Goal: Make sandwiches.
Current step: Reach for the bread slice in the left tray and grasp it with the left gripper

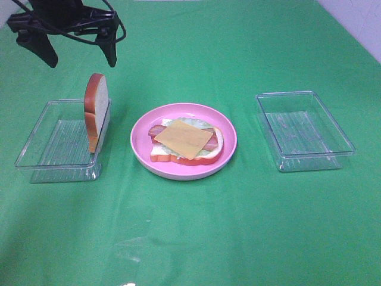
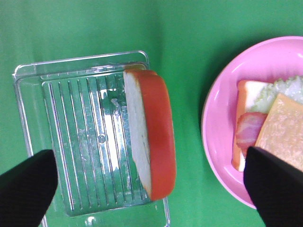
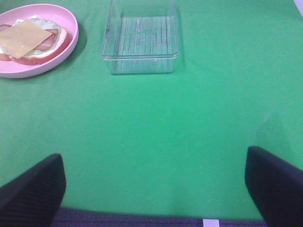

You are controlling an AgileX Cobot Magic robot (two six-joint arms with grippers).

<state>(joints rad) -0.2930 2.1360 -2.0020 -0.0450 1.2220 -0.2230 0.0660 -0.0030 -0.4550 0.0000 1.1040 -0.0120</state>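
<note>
Pink plate (image 1: 143, 156) with open-faced sandwich (image 1: 186, 143), bread slice (image 1: 96, 111) upright in tray (image 1: 36, 156)

A bright green cloth (image 1: 196, 238) covers the whole counter under even light; slivers of a plain pale surface border its far corners.

No text, label, brand, number or sign can be read anywhere in these views, on any object or surface.
</note>
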